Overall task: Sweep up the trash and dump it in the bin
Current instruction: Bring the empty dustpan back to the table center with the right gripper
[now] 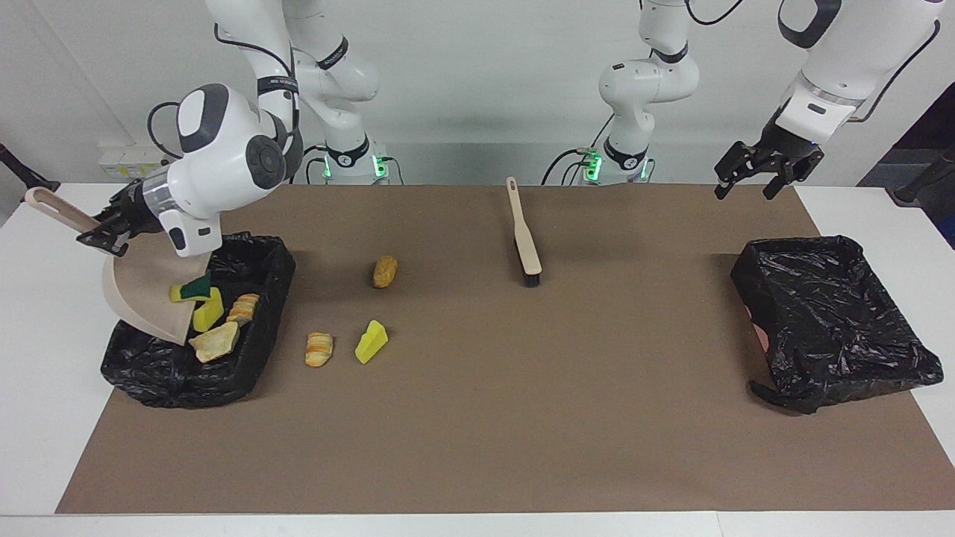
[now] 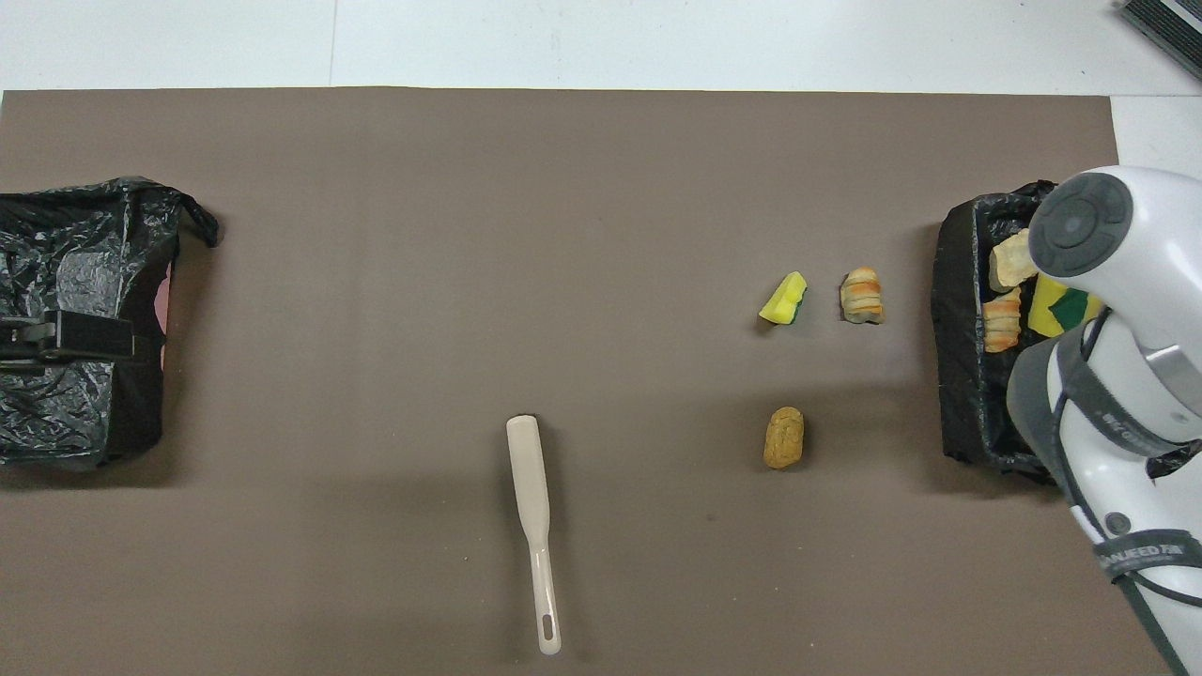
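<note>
We saw right gripper [image 1: 104, 237] clenched on dustpan [image 1: 145, 294] handle, pan tipped steeply so trash [image 1: 214, 341] slid into bin [image 1: 268, 294]. Three scraps [image 1: 371, 341] lay beside bin, unswept. Brush [image 1: 524, 237] idle mid-mat. Left gripper [image 1: 746, 181] waited, released, over mat's edge.

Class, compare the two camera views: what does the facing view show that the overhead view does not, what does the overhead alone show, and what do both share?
Only the facing view shows the right gripper shut on the tilted dustpan over a bin, and the arms' bases. Only the overhead view shows the open left gripper covering the other bin. Both show the brush and three scraps on the mat: a yellow wedge, a striped roll, a brown roll.
</note>
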`<control>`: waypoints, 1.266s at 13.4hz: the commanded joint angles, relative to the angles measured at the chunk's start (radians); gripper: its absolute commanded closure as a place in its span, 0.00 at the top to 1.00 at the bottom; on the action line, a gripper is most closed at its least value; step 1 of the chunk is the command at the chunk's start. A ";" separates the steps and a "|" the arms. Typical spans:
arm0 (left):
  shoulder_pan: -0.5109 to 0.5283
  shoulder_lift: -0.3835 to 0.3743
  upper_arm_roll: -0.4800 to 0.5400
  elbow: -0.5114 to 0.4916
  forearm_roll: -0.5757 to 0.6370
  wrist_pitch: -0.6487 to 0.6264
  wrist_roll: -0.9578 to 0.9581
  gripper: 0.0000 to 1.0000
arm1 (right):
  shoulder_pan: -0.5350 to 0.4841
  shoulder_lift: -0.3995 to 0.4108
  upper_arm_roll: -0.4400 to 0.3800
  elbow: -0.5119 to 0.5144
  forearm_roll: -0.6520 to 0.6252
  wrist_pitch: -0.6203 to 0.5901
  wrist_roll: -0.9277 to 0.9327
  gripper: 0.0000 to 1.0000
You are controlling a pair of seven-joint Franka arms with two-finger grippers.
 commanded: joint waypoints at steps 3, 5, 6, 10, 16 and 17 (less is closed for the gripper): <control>0.012 0.005 -0.010 0.016 0.018 -0.014 -0.004 1.00 | 0.034 -0.001 0.004 0.007 -0.105 -0.035 0.003 0.00; 0.013 0.005 -0.010 0.016 0.018 -0.014 -0.004 1.00 | 0.028 -0.003 0.004 0.012 -0.119 -0.044 -0.041 0.00; 0.015 0.005 -0.008 0.016 0.018 -0.014 -0.004 1.00 | 0.027 -0.004 0.002 0.013 -0.117 -0.044 -0.043 0.00; 0.013 0.005 -0.010 0.016 0.018 -0.014 -0.004 1.00 | 0.030 0.014 0.007 0.081 -0.091 -0.050 -0.046 0.00; 0.013 0.005 -0.010 0.016 0.020 -0.014 -0.004 1.00 | 0.022 0.023 0.005 0.174 0.154 -0.035 -0.017 0.00; 0.013 0.005 -0.010 0.016 0.018 -0.014 -0.004 1.00 | 0.022 0.023 0.005 0.184 0.206 -0.033 0.010 0.00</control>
